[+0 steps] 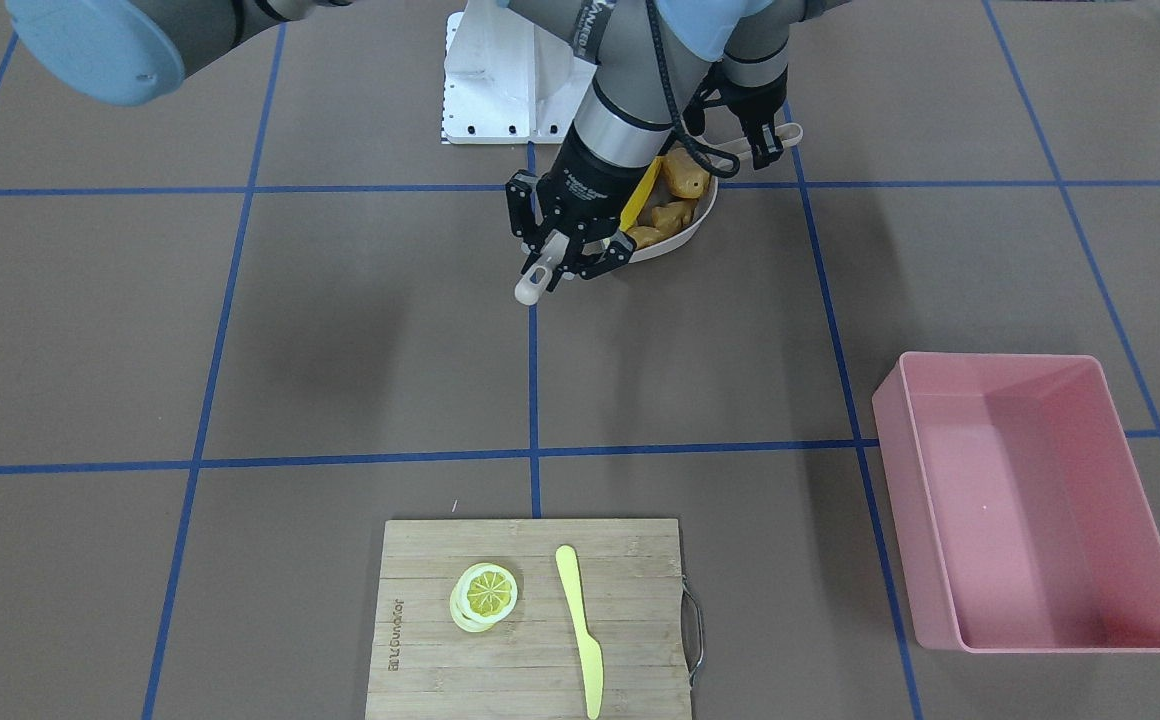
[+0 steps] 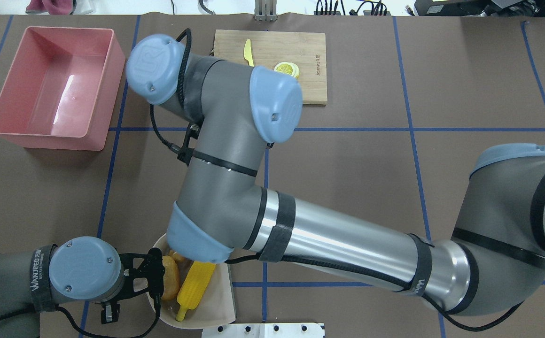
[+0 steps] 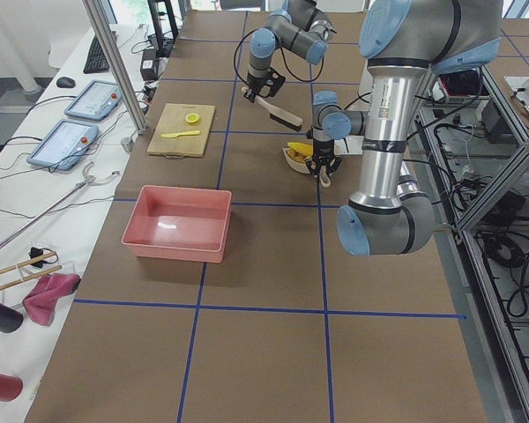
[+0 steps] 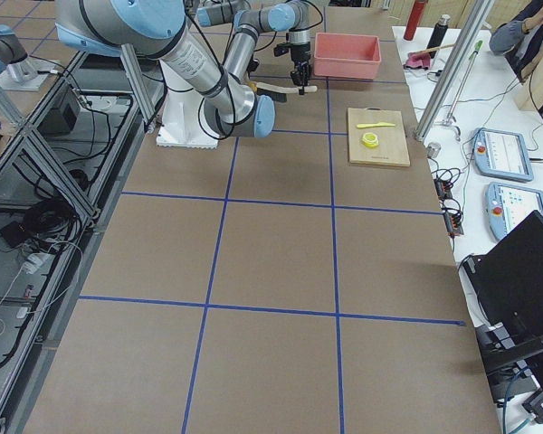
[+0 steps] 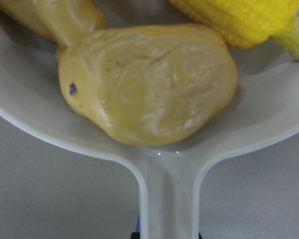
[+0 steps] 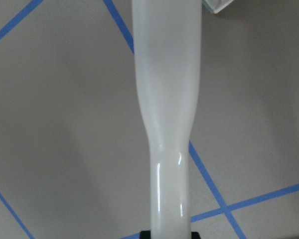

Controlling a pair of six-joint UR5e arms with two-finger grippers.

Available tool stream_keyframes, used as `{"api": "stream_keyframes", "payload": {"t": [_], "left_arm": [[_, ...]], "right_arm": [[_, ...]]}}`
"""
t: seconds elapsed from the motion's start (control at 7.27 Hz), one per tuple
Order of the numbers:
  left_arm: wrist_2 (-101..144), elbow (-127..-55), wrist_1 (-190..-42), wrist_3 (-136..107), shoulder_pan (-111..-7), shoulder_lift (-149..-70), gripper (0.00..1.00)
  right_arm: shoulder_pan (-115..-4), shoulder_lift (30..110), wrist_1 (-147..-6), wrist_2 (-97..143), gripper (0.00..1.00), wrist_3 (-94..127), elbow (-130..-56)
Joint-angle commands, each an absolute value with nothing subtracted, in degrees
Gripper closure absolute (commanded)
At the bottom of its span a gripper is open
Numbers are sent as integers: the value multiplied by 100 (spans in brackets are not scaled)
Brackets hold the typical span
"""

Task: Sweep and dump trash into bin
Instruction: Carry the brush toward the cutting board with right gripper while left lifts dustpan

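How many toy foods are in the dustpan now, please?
3: the potato nearest the handle, the ginger root and the corn cob behind it. Part of the dustpan is hidden, so more are possible.

- A potato fills the middle, lying in the pale dustpan.
- A ginger root lies at the upper left, touching the potato.
- A corn cob crosses the upper right corner, just beside the potato.
- The dustpan's handle runs down to the bottom edge.
- Grey surface shows on either side of it.
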State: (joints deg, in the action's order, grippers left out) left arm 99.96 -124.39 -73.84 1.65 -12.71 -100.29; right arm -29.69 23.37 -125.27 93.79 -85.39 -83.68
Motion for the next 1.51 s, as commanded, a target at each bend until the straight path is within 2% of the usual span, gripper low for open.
{"api": "stream_keyframes", "payload": {"t": [0.0, 0.28, 0.69, 0.96, 1.38], "left_arm": [[9993, -12402, -7732, 141, -1292, -10037, 100], [9914, -12401, -8320, 79, -1371, -10037, 100], [9905, -12401, -9242, -323, -1503, -10002, 100], [9905, -12410, -9500, -360, -1591, -9984, 100], [9861, -12410, -10183, -761, -1713, -9985, 100]], "right_arm": [[-3661, 2583, -12866, 9588, 100, -8604, -8866], [-4522, 3118, -12885, 9913, 100, -8508, -9341], [-5473, 4100, -12185, 10991, 100, -6731, -9631], [-6001, 4988, -11980, 12079, 100, -4327, -10061], [-6073, 5570, -12023, 12783, 100, -1391, -10722]]}}
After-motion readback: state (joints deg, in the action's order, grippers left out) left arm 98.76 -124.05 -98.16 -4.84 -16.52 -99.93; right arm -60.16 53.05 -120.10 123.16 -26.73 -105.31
